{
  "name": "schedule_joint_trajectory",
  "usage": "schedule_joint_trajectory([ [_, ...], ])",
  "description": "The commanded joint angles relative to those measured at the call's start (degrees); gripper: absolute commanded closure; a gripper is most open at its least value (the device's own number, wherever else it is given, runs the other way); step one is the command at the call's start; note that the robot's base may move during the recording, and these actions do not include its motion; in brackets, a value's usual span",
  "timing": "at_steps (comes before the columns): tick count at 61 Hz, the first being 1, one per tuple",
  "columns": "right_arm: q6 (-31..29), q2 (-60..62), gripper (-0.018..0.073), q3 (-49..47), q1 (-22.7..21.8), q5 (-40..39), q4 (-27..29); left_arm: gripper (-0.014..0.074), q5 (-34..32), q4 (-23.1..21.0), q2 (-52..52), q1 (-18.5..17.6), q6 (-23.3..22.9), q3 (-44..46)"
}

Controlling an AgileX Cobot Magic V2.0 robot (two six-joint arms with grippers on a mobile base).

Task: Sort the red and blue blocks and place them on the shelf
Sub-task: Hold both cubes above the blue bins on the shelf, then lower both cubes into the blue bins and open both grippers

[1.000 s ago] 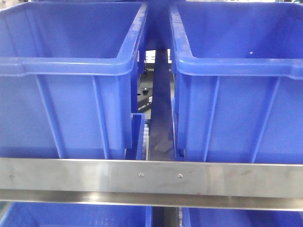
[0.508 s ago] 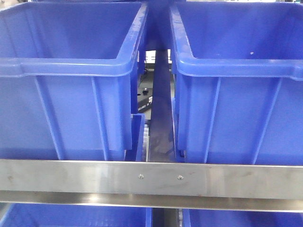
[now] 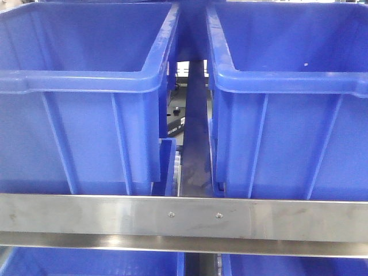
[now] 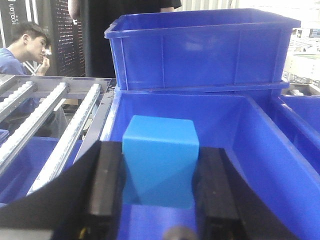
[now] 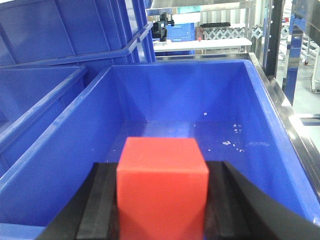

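In the left wrist view my left gripper [image 4: 161, 150] is shut on the blue block [image 4: 159, 172], a bright blue cube pinched between the two black fingers [image 4: 106, 180]. It hangs above the inside of a blue bin [image 4: 240, 125]. In the right wrist view my right gripper [image 5: 162, 172] is shut on the red block [image 5: 162, 195], held over another blue bin [image 5: 190, 95]. The shelf shows as a steel front rail [image 3: 184, 215] and as white roller tracks [image 4: 65, 132]. Neither arm appears in the front view.
Two big blue bins [image 3: 86, 80] [image 3: 287, 80] stand side by side on the shelf tier, with a narrow gap [image 3: 192, 144] between them. A further bin [image 4: 200, 50] is stacked behind the left one. A person [image 4: 22, 47] sits at the far left.
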State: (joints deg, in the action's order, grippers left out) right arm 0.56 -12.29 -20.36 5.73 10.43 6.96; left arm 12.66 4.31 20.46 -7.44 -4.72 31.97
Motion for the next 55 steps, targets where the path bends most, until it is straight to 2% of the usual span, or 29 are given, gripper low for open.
schedule_joint_trajectory([
  [1, -0.56, -0.47, 0.0522, -1.59, -0.40, -4.68, -0.38, 0.0475, -5.38, -0.45, 0.36, 0.10, -0.08, 1.69],
  [9, -0.56, -0.89, 0.0538, -1.96, -0.40, -4.18, -0.38, 0.0475, -5.27, -0.76, 0.36, 0.10, -0.08, 1.69],
  [20, -1.70, -6.59, 0.0538, -7.64, -0.40, -3.04, -0.93, 0.0475, -5.28, -4.31, 3.63, -0.40, -0.08, 2.63],
  [28, -7.05, -15.00, 0.0538, -12.71, -0.40, -2.50, -1.83, 0.0475, -5.16, -3.75, 9.46, -3.91, 0.82, 5.44],
  [40, -7.36, -28.81, 0.0538, -17.29, -0.35, -4.48, -1.83, 0.0475, -5.96, -3.39, 21.90, -10.39, 1.96, 9.28],
  [46, -7.36, -33.62, 0.0538, -17.67, -0.35, -8.96, -1.83, 0.0475, -9.51, -3.39, 28.61, -12.31, 1.96, 11.10],
  [55, -7.36, -40.66, 0.0538, -17.67, -0.35, -12.94, -1.83, 0.0475, -18.05, -3.39, 38.06, -12.56, 1.96, 12.33],
])
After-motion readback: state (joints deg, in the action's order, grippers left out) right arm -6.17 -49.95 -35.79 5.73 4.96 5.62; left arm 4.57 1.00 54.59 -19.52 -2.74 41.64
